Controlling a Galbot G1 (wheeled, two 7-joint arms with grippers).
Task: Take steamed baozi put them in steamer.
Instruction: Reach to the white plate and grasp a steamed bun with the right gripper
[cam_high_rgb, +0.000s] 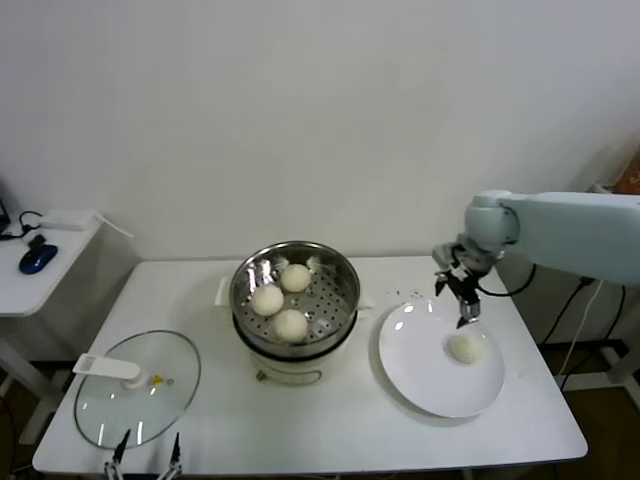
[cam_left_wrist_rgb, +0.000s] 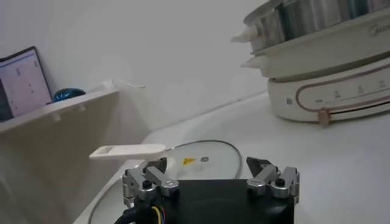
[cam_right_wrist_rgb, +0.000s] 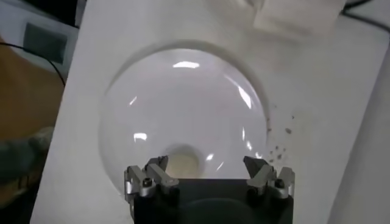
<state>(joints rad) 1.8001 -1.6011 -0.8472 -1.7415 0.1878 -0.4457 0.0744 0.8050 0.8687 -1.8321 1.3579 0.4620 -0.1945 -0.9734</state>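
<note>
Left gripper (cam_high_rgb: 145, 458), parked nearest me by the glass lid (cam_high_rgb: 140, 388), left of the steamer (cam_high_rgb: 295, 297); fingers spread, empty. Right gripper (cam_high_rgb: 463, 297): I hold it spread, unloaded, above the last baozi (cam_high_rgb: 465, 347) on the white plate (cam_high_rgb: 420, 378), right of the steamer. Three baozi (cam_high_rgb: 267, 299) already in the steamer. Risk, as I judge: off-centre descent nudges the bun rolling, or squeeze dents it. Steamer rim obstructs transfer.

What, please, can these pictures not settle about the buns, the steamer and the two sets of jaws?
- Right wrist view: the round cream-white dough bun on the flat white plate is half hidden by the right gripper.
- Left wrist view: the shiny steel steamer runs off the edge, its inside unseen.
- Head view: the left gripper is cut off by the edge.
</note>
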